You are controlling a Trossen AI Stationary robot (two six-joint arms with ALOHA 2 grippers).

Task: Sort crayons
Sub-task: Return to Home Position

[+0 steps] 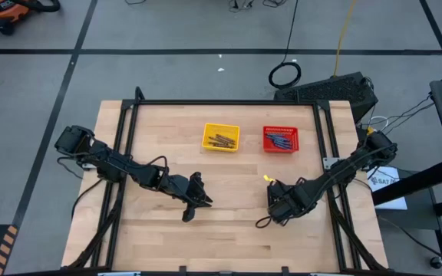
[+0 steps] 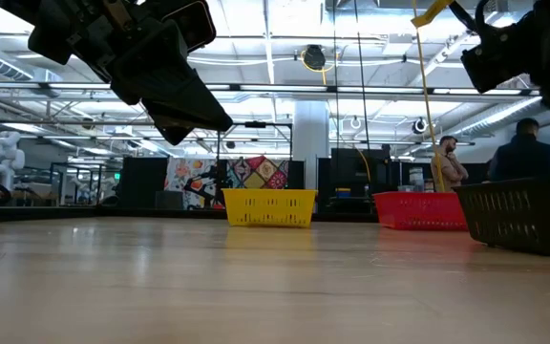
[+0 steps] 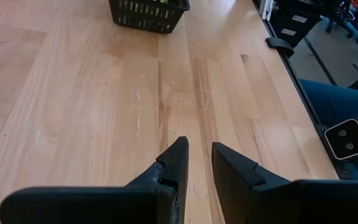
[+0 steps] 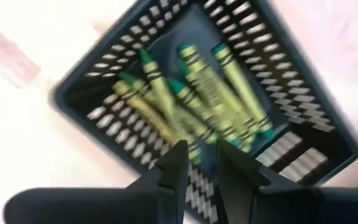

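Dark and bent, the left arm (image 1: 129, 165) and the right arm (image 1: 336, 172) hang low over the wooden table (image 1: 229, 238). The left hand (image 1: 199, 201) is near the middle, fingers a little apart, holding nothing. The right hand (image 4: 199, 149) is just above the black basket (image 4: 303, 124), a little open and empty too. Green crayons (image 4: 210, 93) lie in that basket, brown crayons (image 1: 221, 140) in the yellow basket (image 1: 208, 130), blue crayons (image 1: 280, 141) in the red basket (image 1: 267, 132)

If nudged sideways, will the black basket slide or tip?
Likely slides: the black basket is thin mesh on a smooth wooden table. Tipping seems unlikely; it sits low and wide. Its loose green crayons may roll.
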